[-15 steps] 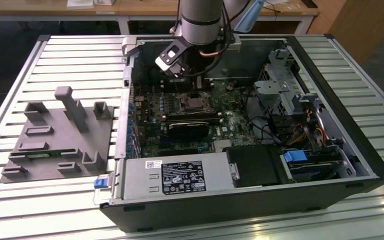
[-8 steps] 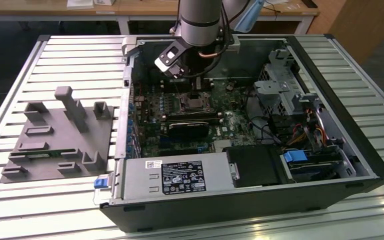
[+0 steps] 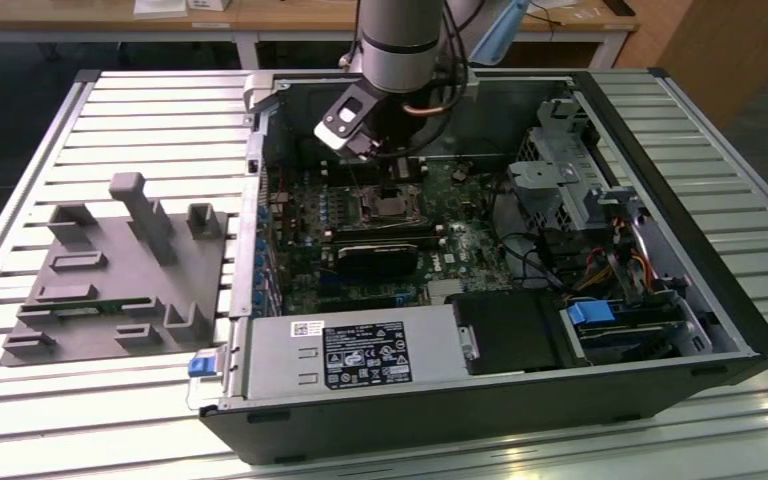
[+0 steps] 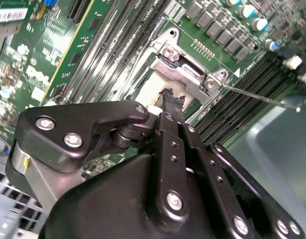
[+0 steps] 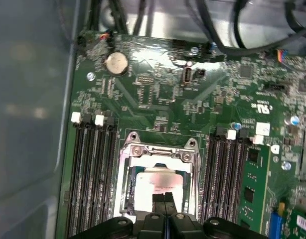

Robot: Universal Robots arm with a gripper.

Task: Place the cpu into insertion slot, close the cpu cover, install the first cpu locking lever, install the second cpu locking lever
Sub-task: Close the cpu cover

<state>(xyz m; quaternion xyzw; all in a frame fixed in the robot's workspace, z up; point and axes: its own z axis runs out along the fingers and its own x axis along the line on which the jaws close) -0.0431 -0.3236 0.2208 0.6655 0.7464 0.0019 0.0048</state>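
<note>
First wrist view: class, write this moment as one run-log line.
end effector: shut, tips over insertion slot | cpu: lying in slot | locking lever: swung out from socket | cover state: cannot tell

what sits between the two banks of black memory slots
The insertion slot, silvery-rimmed, with the gripper over it; the first wrist view shows it.

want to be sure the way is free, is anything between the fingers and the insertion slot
Nothing visible does. In the first wrist view the shut fingers sit directly over the insertion slot, and the memory slots lie off to either side.
</note>
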